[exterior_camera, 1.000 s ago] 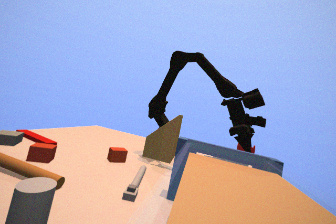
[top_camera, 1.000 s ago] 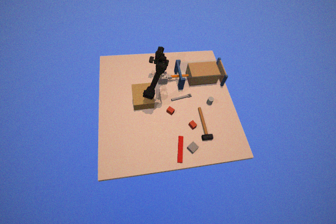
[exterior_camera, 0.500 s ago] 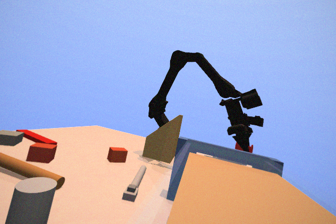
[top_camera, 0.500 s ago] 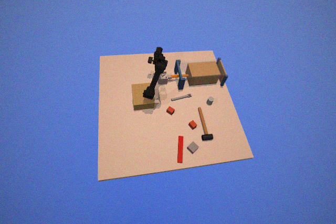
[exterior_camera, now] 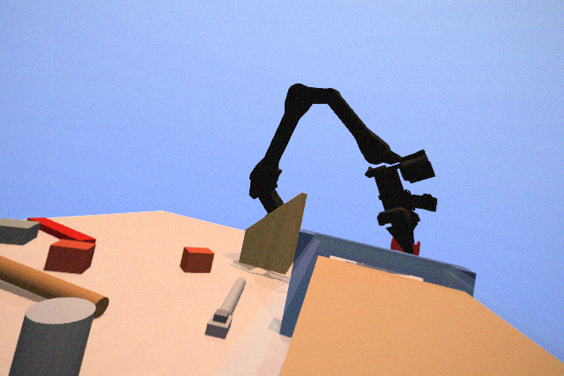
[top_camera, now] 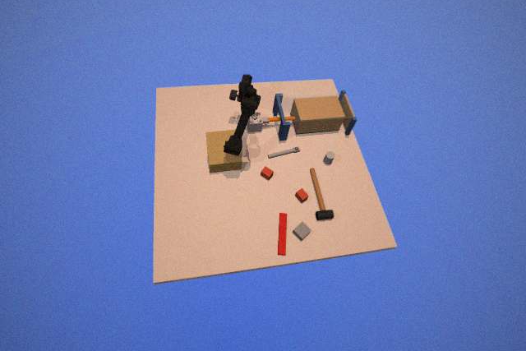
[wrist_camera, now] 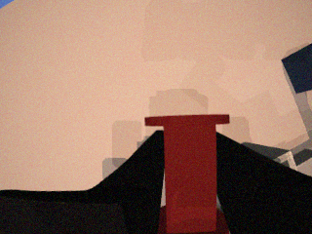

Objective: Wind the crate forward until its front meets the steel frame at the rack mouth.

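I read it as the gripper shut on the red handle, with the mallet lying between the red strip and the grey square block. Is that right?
Not quite: the top view shows the grey square block between the red strip and the mallet. The rest stands.

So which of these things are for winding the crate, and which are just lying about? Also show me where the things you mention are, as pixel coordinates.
For the job:
- crate [top_camera: 320, 107] [exterior_camera: 410, 326]
- orange strap [top_camera: 274, 118]
- winch [top_camera: 255, 126]
- near blue frame [top_camera: 280, 108] [exterior_camera: 387, 254] [wrist_camera: 299, 70]
- red handle [exterior_camera: 396, 244] [wrist_camera: 190, 166], in the jaws

Apparently just lying about:
- grey wrench [top_camera: 283, 152] [exterior_camera: 234, 294]
- mallet [top_camera: 317, 190] [exterior_camera: 45, 281]
- two red blocks [top_camera: 266, 172] [exterior_camera: 196, 260]
- red bar [top_camera: 282, 234] [exterior_camera: 61, 229]
- grey cylinder [top_camera: 329, 158] [exterior_camera: 52, 344]
- grey block [top_camera: 302, 231] [exterior_camera: 18, 232]
- tan block [top_camera: 219, 155] [exterior_camera: 273, 239]
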You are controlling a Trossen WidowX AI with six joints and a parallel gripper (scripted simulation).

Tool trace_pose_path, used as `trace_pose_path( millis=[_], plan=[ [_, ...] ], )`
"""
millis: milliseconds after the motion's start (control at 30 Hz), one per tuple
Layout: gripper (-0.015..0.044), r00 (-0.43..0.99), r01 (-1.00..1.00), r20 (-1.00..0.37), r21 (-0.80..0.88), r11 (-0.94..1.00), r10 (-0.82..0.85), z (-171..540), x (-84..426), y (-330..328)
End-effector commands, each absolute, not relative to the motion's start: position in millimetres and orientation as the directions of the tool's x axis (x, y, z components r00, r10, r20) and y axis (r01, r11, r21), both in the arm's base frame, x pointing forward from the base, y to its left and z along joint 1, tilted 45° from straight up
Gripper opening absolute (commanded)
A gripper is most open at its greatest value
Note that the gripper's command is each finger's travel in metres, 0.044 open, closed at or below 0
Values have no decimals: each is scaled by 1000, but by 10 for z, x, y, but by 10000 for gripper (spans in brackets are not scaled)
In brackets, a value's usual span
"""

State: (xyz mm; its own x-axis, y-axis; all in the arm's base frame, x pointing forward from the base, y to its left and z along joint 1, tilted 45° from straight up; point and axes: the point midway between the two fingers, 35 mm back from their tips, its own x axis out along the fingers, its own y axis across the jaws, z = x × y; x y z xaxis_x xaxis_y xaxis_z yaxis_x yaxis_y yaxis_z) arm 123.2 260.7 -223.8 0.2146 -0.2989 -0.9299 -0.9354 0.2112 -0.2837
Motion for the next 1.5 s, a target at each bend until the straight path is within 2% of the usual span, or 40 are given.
trace_pose_path(
  millis=[0, 1467],
  plan=[
    [0, 188, -942, -928, -263, 208, -321, -2204, 1105, 2502],
    [0, 186, -943, -928, -261, 207, -323, -1977, 838, 2229]
  ],
)
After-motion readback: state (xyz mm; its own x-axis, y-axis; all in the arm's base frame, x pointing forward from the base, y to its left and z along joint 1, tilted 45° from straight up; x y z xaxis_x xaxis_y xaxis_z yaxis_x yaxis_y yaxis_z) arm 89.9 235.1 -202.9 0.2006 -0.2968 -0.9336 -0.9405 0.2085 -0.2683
